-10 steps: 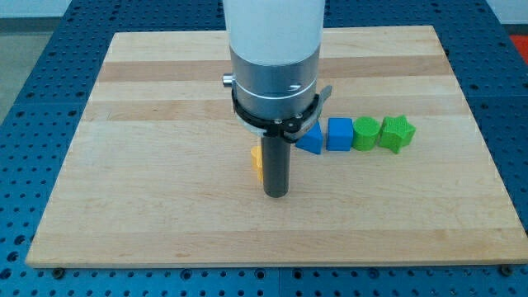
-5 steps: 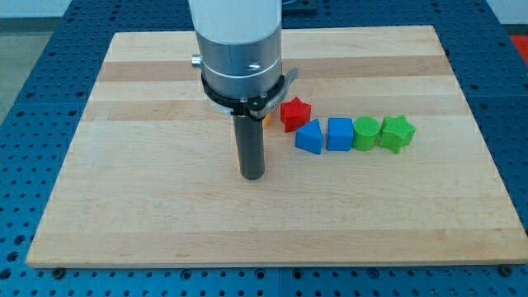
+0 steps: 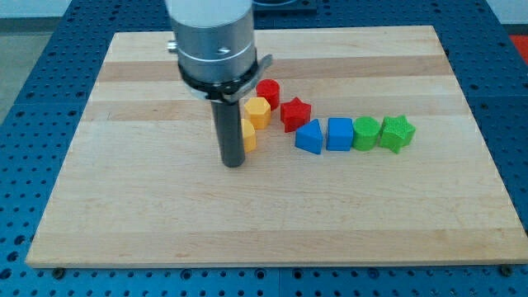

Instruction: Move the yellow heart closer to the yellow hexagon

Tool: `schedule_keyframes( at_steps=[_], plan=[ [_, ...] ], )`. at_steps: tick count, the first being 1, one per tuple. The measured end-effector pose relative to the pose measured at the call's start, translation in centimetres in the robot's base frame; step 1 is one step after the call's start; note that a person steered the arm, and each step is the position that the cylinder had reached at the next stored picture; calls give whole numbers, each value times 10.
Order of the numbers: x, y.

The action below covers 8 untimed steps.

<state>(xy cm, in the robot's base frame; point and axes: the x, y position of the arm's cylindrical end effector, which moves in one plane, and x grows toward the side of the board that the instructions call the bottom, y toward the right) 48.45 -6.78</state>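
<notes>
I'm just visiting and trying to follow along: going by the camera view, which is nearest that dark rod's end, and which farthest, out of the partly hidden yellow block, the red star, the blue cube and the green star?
Measured from my tip:
1. Yellow block, just to the tip's upper right, partly hidden by the rod.
2. Red star, farther right and up.
3. Blue cube, in the row to the right.
4. Green star, at the row's right end.

Board point(image 3: 124, 190): pale wood, planks w/ visible grain, smooth satin look. Blocks, e.g. yellow hexagon point(image 3: 257, 111), red star point(image 3: 295, 113), blue cube point(image 3: 340, 134): matt plastic, solid colours. Rod down to my tip point(image 3: 233, 164): dark, matt. Collar point(image 3: 213, 49) above: brushed metal, slight sheen. Surround point(image 3: 41, 49): blue perforated sheet.
</notes>
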Motion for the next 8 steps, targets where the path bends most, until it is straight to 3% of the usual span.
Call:
schedule_keyframes(
  at_steps=[2, 6, 8],
  plan=[
    [-24, -35],
    [-24, 25],
    [-22, 28]
  ],
)
